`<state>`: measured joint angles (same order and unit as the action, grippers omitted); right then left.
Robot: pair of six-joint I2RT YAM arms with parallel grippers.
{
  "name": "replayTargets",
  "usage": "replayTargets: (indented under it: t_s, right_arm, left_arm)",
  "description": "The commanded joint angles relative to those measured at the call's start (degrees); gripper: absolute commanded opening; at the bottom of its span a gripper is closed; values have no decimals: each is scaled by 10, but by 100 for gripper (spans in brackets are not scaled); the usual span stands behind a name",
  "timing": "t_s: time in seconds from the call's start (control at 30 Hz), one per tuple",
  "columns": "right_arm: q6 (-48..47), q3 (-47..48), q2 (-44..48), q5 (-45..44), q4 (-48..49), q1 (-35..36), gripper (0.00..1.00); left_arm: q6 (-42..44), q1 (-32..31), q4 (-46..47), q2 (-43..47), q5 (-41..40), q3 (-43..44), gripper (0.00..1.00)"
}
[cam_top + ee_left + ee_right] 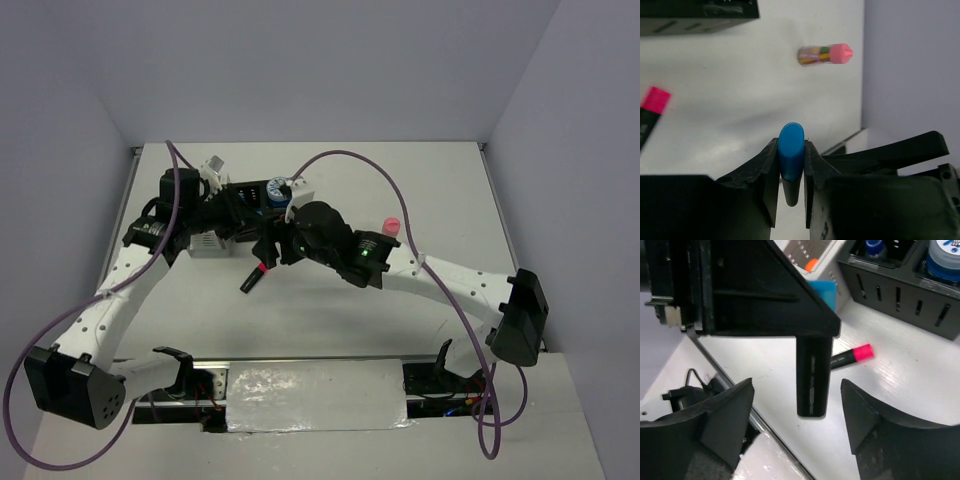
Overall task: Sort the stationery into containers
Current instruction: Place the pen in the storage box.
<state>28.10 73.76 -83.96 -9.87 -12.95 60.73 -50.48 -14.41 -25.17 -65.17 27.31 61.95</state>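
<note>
My left gripper (791, 144) is shut on the blue-capped highlighter (791, 156) and holds it above the table. In the right wrist view its black body (813, 375) hangs between the open jaws of my right gripper (796, 386), touching neither. The two grippers meet in front of the black organizer (250, 192). The pink-capped highlighter (252, 278) lies on the table below them. The pink stick (391, 226) lies further right. The black organizer (900, 295) holds the blue-capped bottle (873, 246) and a blue-white roll (942, 260). The white organizer (205, 245) holds an orange-capped highlighter (811, 264).
Side walls close in the table at left and right. The table's near edge, with a metal rail (725, 375), runs just below the grippers in the right wrist view. A purple cable (370, 165) arcs over the right arm.
</note>
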Motion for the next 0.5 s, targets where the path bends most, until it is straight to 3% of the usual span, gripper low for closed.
replayTargets:
  t_s: [0.0,0.07,0.17,0.2,0.33,0.47]
  right_arm:
    - [8,-29,26,33,45,-32,78]
    - [22,-62,60,52,63,-84,79]
    - [19,-103,87,53,61,-146,79]
    - [9,-98,83,44,34,-162,79]
    - [18,-7,-4,-20,-93,-232,76]
    - [12,119,-127,-24,-171,-264,44]
  left_arm:
    - [89,5,-42,-13,-92,80,0]
    - [144,21,-92,-17,-213,105,0]
    - [186,38,-97,-19,-325,123,0]
    - [194,39,-91,-19,-395,123,0]
    - [213,40,-45,-34,-550,117,0]
    - [257,43,46,-43,-597,87,0]
